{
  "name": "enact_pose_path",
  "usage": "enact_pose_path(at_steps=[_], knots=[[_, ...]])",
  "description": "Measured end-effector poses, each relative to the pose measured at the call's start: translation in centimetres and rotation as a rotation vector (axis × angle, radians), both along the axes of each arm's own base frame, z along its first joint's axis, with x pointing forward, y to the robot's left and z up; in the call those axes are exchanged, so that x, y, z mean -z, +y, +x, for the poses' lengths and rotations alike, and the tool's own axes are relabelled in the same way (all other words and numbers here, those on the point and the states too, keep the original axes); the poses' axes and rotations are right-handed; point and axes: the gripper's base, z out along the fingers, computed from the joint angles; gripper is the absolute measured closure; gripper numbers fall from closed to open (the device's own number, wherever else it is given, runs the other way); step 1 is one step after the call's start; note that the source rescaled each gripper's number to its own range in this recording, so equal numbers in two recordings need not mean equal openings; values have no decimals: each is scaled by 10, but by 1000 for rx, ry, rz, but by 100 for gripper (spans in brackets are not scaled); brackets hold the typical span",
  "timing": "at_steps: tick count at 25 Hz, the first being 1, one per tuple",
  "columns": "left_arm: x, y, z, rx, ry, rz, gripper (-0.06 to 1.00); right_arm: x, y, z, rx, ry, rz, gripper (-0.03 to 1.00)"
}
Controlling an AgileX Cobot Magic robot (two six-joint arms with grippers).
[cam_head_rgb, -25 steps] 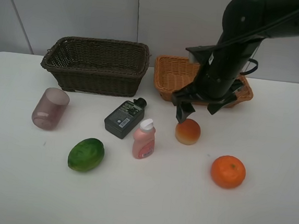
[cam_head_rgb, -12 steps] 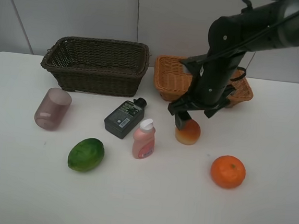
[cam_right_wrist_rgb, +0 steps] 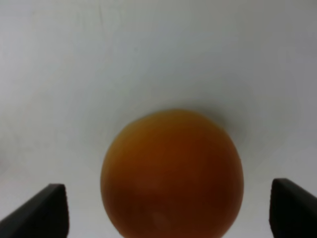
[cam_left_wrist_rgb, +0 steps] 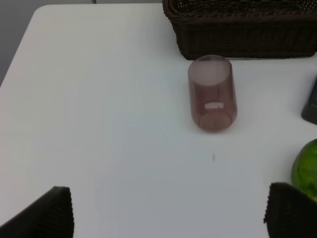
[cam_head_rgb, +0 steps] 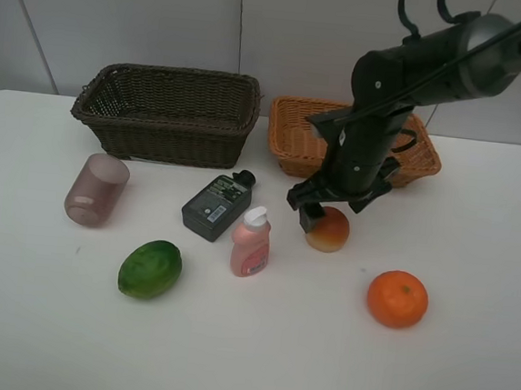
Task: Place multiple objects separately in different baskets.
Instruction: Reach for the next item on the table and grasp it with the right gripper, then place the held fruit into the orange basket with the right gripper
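Your right gripper [cam_head_rgb: 325, 216] hangs low over the peach-red round fruit [cam_head_rgb: 329, 230], jaws spread wide to either side of it. The right wrist view shows white tabletop [cam_head_rgb: 464, 377] between each fingertip and the fruit's skin, so nothing is gripped yet. Your left gripper [cam_left_wrist_rgb: 171, 213] is fully open and holds nothing. The translucent purple cup [cam_left_wrist_rgb: 212, 92] lies on its side well ahead of it, and the green oval fruit [cam_left_wrist_rgb: 306, 168] sits off to one side of its jaws.

By the look of it, the sorting has not begun. All six objects lie on the tabletop: the fruit under your right gripper, the pink white-capped bottle [cam_head_rgb: 252, 243] just beside that gripper, and the flat dark-green black-capped bottle [cam_head_rgb: 216, 207] a little further off the same way. The orange [cam_head_rgb: 397, 298] is near on the gripper's other side. The orange-tan basket [cam_head_rgb: 293, 139] stands close behind the right gripper, partly hidden by the arm, and the dark brown basket [cam_head_rgb: 165, 136] is further off. Nothing shows inside either. That leaves six placements, and the likely first step is to close on the round fruit.

The flat bottle carries a pale printed label and the pink bottle a small front panel, but both are too small to read. No brand can be made out.
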Motion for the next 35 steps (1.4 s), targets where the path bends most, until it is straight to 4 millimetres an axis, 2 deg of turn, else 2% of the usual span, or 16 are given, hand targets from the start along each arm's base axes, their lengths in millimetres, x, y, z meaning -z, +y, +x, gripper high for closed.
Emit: enact_pose_path(at_steps=[14,21,24,28,35], knots=[[0,0,0,0,0,0,-6,27,3,3,1,34,-6,15],[0,0,0,0,0,0,-6,33,4,4,-15,35,-7,15],[0,0,0,0,0,0,-6,33,4,4,-16,35,-7,24],[0,0,0,0,0,0,-6,33,4,4,-16,35,-7,48],[0,0,0,0,0,0,-6,33,4,4,-16,34,-7,48]])
